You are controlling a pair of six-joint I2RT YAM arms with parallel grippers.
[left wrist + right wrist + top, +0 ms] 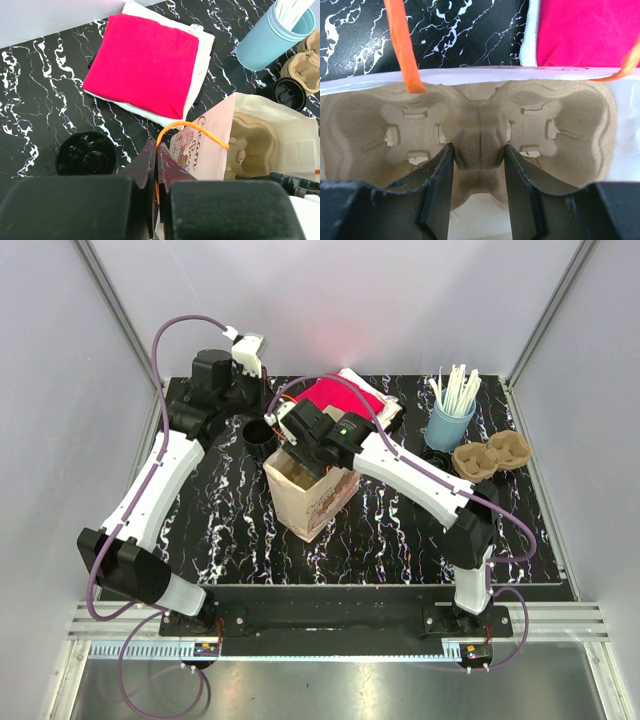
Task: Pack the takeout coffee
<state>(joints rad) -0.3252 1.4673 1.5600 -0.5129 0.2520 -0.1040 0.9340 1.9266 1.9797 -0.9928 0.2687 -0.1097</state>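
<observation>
Gripping cup carrier mid-ridge, right end effector half-open inside bag.

Black marbled table, paper bag, cloth stack, blue cup, pulp carrier

Black marble-look table, white veins running all across it. At twelve o'clock, a plain pale grey back wall, faint pink glow low down. Matching side panel at nine, another at three. Aluminium rail at six.
</observation>
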